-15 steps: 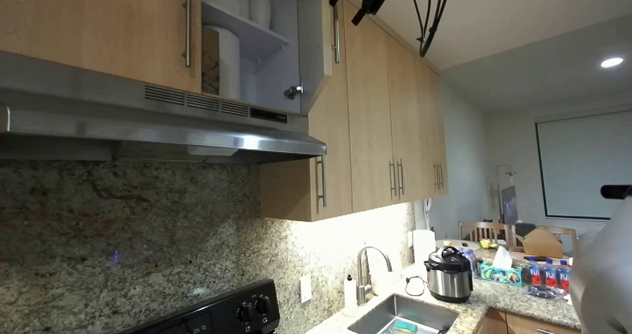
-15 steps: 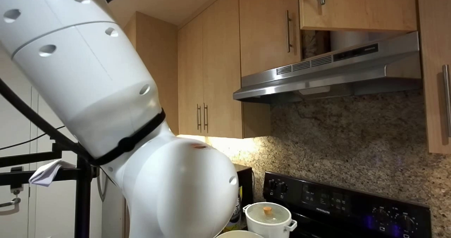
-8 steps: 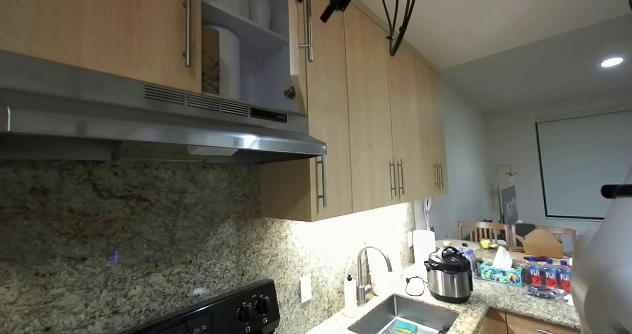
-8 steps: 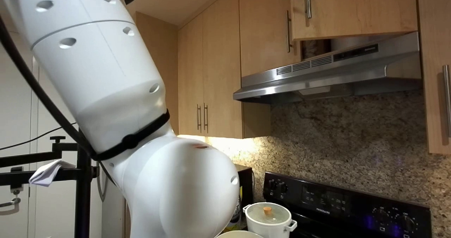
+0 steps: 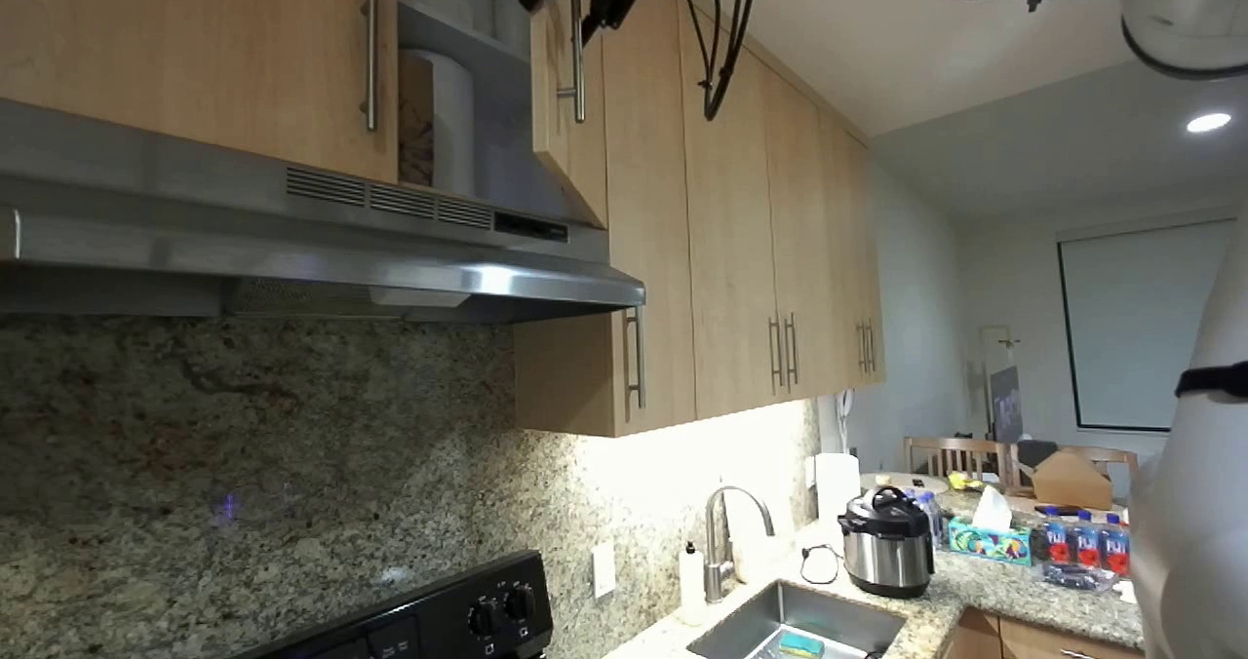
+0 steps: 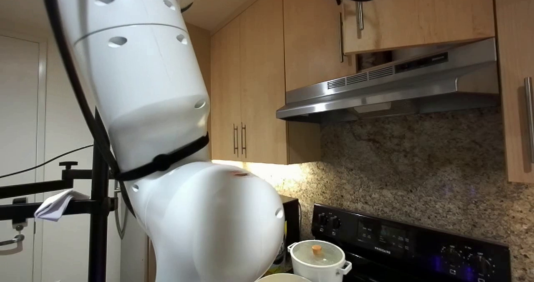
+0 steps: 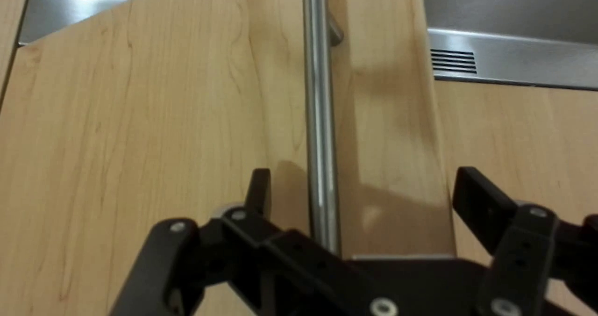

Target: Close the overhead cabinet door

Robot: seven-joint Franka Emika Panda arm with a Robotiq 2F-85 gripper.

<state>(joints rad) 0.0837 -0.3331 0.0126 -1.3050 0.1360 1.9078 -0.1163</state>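
Note:
The overhead cabinet door (image 5: 565, 147) stands partly open above the range hood, its outer wood face showing. It shows in an exterior view (image 6: 421, 17) and fills much of the wrist view (image 7: 163, 119). Its slim metal bar handle (image 7: 322, 119) runs between the gripper's spread fingers, nearer the left one, with visible gaps to both. My gripper (image 7: 364, 178) is open at the door's upper part, the right finger (image 7: 481, 204) past the door's free edge. It also shows at the top of an exterior view (image 5: 560, 16), in front of the handle. Whether it touches the door cannot be told.
The open cabinet holds a white roll (image 5: 451, 123) and white items on a shelf (image 5: 468, 40). A closed neighbouring door (image 5: 195, 55) has its own handle (image 5: 371, 55). The steel range hood (image 5: 390, 250) lies below. Cables (image 5: 726, 74) hang beside the gripper.
The door has swung from wide open to partly open; its white inner face and hinges no longer show. The gripper and cables moved left with it in an exterior view, and the arm turned.

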